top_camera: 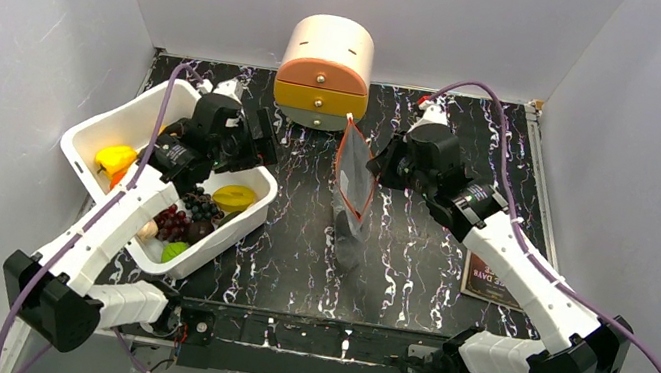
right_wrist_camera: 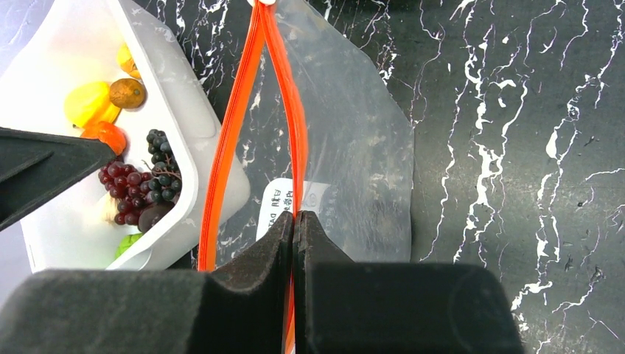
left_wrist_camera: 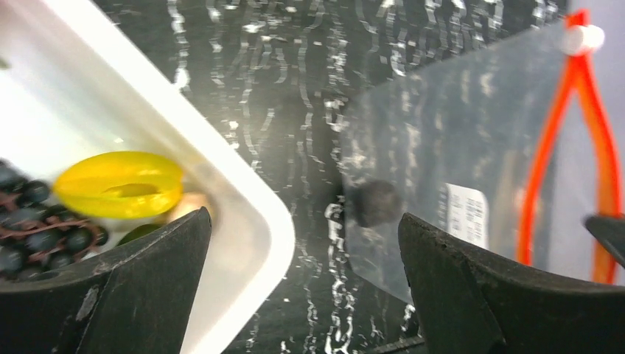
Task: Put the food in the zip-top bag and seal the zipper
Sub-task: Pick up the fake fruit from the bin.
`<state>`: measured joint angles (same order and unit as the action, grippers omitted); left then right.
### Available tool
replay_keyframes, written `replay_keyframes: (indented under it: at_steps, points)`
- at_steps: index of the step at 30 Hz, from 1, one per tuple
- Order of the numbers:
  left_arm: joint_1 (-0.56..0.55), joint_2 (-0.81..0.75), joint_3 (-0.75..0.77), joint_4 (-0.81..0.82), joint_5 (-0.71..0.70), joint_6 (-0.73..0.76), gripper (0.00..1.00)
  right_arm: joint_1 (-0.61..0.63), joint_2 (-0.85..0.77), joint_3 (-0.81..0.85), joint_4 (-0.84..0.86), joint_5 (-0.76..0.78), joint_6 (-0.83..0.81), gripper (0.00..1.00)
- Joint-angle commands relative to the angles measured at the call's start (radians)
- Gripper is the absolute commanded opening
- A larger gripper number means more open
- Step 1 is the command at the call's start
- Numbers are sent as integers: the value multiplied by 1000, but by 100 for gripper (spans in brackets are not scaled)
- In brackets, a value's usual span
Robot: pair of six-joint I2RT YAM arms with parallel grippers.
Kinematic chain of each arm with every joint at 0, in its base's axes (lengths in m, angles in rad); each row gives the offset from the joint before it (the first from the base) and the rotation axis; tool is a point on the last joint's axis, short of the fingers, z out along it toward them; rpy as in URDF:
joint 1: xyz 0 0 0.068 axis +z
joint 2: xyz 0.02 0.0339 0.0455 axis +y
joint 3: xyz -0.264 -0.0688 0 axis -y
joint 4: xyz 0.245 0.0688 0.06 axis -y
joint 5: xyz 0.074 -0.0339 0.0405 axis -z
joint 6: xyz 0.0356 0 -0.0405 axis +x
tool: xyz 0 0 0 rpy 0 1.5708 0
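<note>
The clear zip-top bag (top_camera: 353, 190) stands upright mid-table, its mouth open. My right gripper (top_camera: 378, 166) is shut on one side of the red-orange zipper (right_wrist_camera: 295, 147); the other strip (right_wrist_camera: 228, 140) bows away. The slider (left_wrist_camera: 582, 38) sits at the zipper's far end. A white label (right_wrist_camera: 278, 205) shows on the bag (right_wrist_camera: 361, 140). A dark round shape (left_wrist_camera: 377, 203) shows through the bag; I cannot tell what it is. The food lies in the white tub (top_camera: 114, 125): grapes (top_camera: 185, 213), yellow pieces (top_camera: 115, 158), a green piece (top_camera: 175, 249). My left gripper (top_camera: 266, 138) is open and empty above the tub's right rim (left_wrist_camera: 250, 214).
A round peach and yellow drawer unit (top_camera: 324, 72) stands at the back, just behind the bag. A dark card (top_camera: 491, 279) lies on the table under my right arm. Grey walls close in both sides.
</note>
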<state>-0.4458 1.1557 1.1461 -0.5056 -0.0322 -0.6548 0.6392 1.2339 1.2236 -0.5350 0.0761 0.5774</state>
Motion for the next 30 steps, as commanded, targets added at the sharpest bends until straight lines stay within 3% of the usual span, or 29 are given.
replay_keyframes:
  at_steps: [1,7,12,23,30]
  points:
    - [31,-18,31,-109,-200,-15,96,-1,-4,-9,75,0,-10,0]
    - [129,-25,-25,-113,-152,-82,92,-2,7,1,75,-9,-12,0]
    - [190,-52,-75,-126,-202,-145,85,-1,9,7,70,-9,-14,0]
    - [272,-59,-144,-228,-283,-290,86,-2,-5,5,65,-7,-10,0]
    - [302,22,-141,-319,-322,-360,86,-1,0,21,51,-6,-16,0]
